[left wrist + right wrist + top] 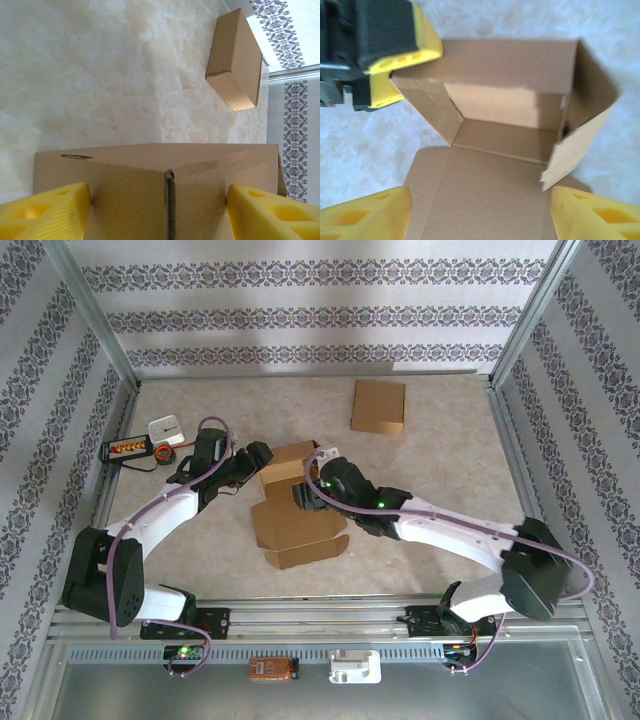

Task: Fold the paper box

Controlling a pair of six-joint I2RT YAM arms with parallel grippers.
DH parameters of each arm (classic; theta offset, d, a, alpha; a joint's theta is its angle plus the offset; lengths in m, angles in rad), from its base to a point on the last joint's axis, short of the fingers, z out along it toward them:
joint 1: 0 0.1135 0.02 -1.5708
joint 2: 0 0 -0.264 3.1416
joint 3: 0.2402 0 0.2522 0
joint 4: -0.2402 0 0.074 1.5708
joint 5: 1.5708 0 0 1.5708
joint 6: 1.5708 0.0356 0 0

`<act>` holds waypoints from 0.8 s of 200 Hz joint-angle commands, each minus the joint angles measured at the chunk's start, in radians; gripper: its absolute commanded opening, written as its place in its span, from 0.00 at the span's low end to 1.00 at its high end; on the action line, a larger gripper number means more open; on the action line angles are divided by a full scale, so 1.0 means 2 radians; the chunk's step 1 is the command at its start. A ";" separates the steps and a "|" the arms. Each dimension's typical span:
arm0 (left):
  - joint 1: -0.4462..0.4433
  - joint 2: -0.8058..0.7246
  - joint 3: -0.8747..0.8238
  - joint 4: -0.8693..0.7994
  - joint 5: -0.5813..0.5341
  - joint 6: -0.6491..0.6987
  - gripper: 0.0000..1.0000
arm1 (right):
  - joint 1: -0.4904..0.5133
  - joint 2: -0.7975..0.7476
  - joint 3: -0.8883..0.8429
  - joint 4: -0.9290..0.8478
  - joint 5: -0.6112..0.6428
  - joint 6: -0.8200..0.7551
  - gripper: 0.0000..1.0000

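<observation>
Straddling part-folded paper box [165,185], left gripper [159,212] grips its end wall; right gripper [480,215] spread wide, empty, over box's flat front panel [480,200].

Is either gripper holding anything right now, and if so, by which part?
The left gripper straddles the back wall of the half-folded box, but whether its fingers actually press it cannot be told. The right gripper is open above the box's flat floor, holding nothing.

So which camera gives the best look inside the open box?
The right wrist view: it looks straight into the open box. The top view shows it small between the arms; the left wrist view shows its outer wall.
</observation>
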 commanded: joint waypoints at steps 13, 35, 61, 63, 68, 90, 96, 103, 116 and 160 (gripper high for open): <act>0.008 0.012 0.010 -0.011 0.004 0.005 0.71 | -0.047 -0.046 -0.061 0.067 0.073 -0.119 0.70; 0.007 0.018 0.009 -0.006 0.012 0.000 0.71 | -0.124 -0.032 -0.072 0.093 -0.005 -0.084 0.63; 0.007 0.014 0.008 -0.015 0.009 0.005 0.71 | -0.163 0.018 -0.065 0.115 -0.065 -0.126 0.74; 0.007 0.013 0.008 -0.015 0.009 0.006 0.71 | -0.163 0.022 -0.063 0.114 -0.067 -0.132 0.75; 0.007 0.012 0.008 -0.015 0.009 0.005 0.71 | -0.164 0.031 -0.058 0.112 -0.072 -0.144 0.77; 0.007 0.006 0.009 -0.023 0.008 0.007 0.71 | -0.165 0.064 -0.037 0.102 -0.116 -0.204 0.79; 0.007 0.006 0.010 -0.023 0.007 0.007 0.71 | -0.166 0.073 -0.035 0.104 -0.126 -0.219 0.79; 0.007 0.005 0.010 -0.024 0.006 0.007 0.71 | -0.168 0.083 -0.031 0.105 -0.143 -0.236 0.78; 0.007 0.005 0.011 -0.024 0.006 0.009 0.71 | -0.170 0.102 -0.021 0.102 -0.165 -0.267 0.77; 0.007 0.010 0.017 -0.033 0.008 0.019 0.71 | -0.179 0.155 0.030 0.093 -0.239 -0.306 0.70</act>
